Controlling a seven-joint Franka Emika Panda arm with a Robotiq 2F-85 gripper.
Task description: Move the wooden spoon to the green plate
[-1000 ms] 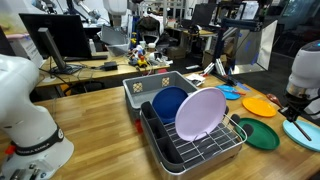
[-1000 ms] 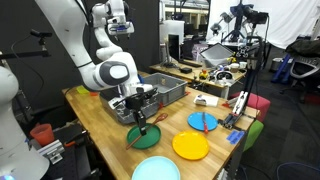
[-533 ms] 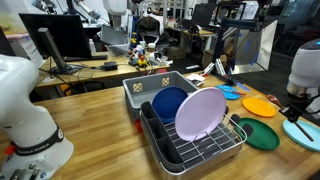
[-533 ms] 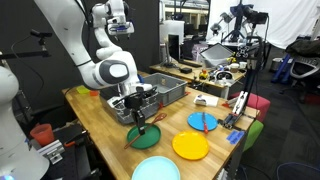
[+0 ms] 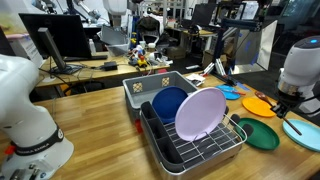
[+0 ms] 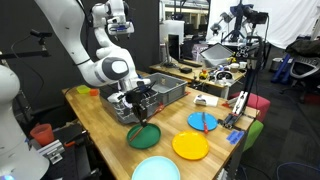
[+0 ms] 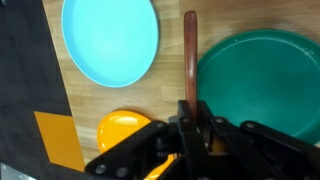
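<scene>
The wooden spoon [image 7: 190, 50] is slim and brown; in the wrist view it sticks straight out of my gripper [image 7: 197, 118], which is shut on its handle. Its far end lies over bare wood just beside the left rim of the dark green plate [image 7: 265, 85]. In both exterior views the gripper [image 6: 140, 106] hangs close to the green plate [image 6: 143, 136] [image 5: 260, 134] near the table's end. The spoon can be made out in the exterior views.
A pale teal plate [image 7: 110, 38] and an orange plate [image 7: 125, 130] lie close beside the green one, and a blue plate [image 6: 203, 121] lies further along. A dish rack [image 5: 236, 146] holds a lavender plate [image 5: 200, 113]. A grey bin [image 5: 132, 90] stands behind the rack.
The arm has swung and lifted slightly, carrying the spoon from the pale teal plate's side towards the green plate. The plates have not moved.
</scene>
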